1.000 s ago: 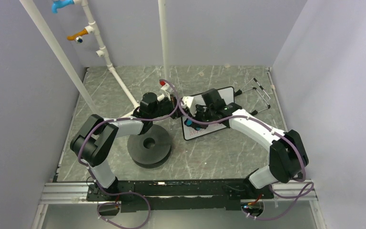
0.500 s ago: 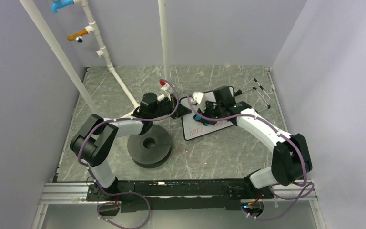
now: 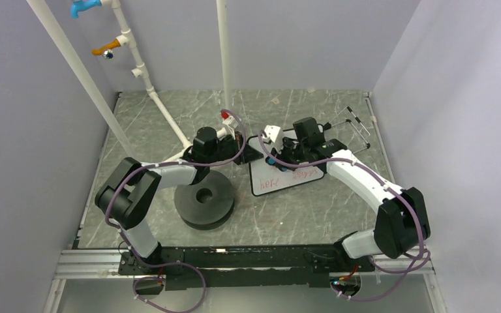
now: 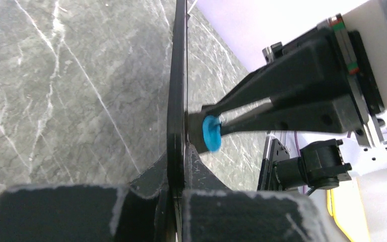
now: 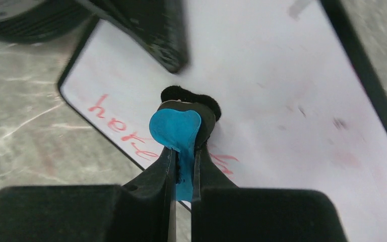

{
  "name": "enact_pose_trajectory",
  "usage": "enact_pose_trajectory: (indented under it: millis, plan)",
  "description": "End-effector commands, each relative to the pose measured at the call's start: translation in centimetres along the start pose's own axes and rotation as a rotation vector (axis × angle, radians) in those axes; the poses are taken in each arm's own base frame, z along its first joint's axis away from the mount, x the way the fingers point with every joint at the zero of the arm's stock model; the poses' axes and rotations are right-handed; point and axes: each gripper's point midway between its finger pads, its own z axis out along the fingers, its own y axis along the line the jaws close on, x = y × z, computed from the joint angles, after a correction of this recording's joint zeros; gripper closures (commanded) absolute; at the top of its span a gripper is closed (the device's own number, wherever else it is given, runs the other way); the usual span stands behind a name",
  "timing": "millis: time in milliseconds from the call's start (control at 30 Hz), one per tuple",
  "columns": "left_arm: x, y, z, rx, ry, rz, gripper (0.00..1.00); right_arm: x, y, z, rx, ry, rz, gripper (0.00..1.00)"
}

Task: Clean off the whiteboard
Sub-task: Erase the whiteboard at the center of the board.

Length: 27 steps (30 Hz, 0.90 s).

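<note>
Left gripper (image 4: pixel 177 160): jaws closed on the thin black left edge of the small white rectangular whiteboard (image 3: pixel 288 185), one finger on each face. Just near-left of this gripper, a thick round black disc (image 3: pixel 203 199) with a centre hole lies on the grey marble-pattern table (image 3: pixel 313 212).

The whiteboard sits right of the disc, toward the far side of the table. Its long axis runs from near-left to far-right. Red handwriting (image 3: pixel 271 183) runs along its near part. The far-right part is white with faint smudges.

Right gripper (image 5: pixel 182 157): jaws clamped on a small blue-and-black eraser block (image 5: pixel 175 128). The block's black felt end touches the board surface on the far side of the red handwriting.
</note>
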Motion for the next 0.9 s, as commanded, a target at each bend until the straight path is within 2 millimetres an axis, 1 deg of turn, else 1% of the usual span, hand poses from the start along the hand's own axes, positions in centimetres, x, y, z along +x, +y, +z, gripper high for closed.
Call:
enact_pose_trajectory:
  millis: [0,33,100,167,267,333,367,433,467,533,600,667,733,800,867]
  plan:
    - [-3.4,-4.3,-0.3,0.116,-0.065,0.109,1.0,0.4,-7.1,-2.0,0.33,0.015,0.081,1.0]
    - [-3.4,-4.2,-0.3,0.114,-0.064,0.11,1.0,0.5,-7.2,-2.2,0.34,0.012,0.083,1.0]
    - [-3.4,-4.2,-0.3,0.113,-0.064,0.111,1.0,0.9,-6.7,-2.1,0.317,0.014,0.072,1.0]
    - [-3.5,-4.3,-0.3,0.114,-0.064,0.11,1.0,1.4,-4.9,-1.2,0.215,0.02,0.044,1.0]
    - [-3.7,-4.3,-0.4,0.106,-0.068,0.115,1.0,2.4,-1.0,0.4,0.06,0.062,-0.031,1.0]
    - [-3.7,-4.3,-0.4,0.105,-0.07,0.116,1.0,2.7,1.5,1.4,-0.021,0.085,-0.094,1.0]
    - [-3.7,-4.3,-0.4,0.104,-0.071,0.115,1.0,2.8,2.4,1.8,-0.048,0.095,-0.112,1.0]
    - [-3.7,-4.3,-0.5,0.103,-0.073,0.115,1.0,3.3,3.5,2.2,-0.076,0.114,-0.127,1.0]
    - [-3.7,-4.2,-0.6,0.103,-0.073,0.115,1.0,3.4,3.4,2.3,-0.065,0.119,-0.121,1.0]
    - [-3.6,-4.3,-0.6,0.108,-0.071,0.115,1.0,3.1,2.2,2.1,-0.019,0.112,-0.085,1.0]
    - [-3.5,-4.3,-0.5,0.113,-0.069,0.113,1.0,2.2,-0.2,1.3,0.068,0.079,-0.009,1.0]
    - [-3.5,-4.4,-0.5,0.118,-0.067,0.113,1.0,1.4,-3.0,-0.1,0.175,0.036,0.058,1.0]
    - [-3.4,-4.4,-0.5,0.119,-0.065,0.114,1.0,0.5,-5.3,-1.6,0.273,-0.015,0.098,1.0]
    - [-3.4,-4.3,-0.5,0.119,-0.064,0.113,1.0,0.1,-6.2,-2.5,0.317,-0.043,0.108,1.0]
    - [-3.4,-4.4,-0.5,0.122,-0.062,0.112,1.0,0.3,-5.8,-2.2,0.298,-0.042,0.106,1.0]
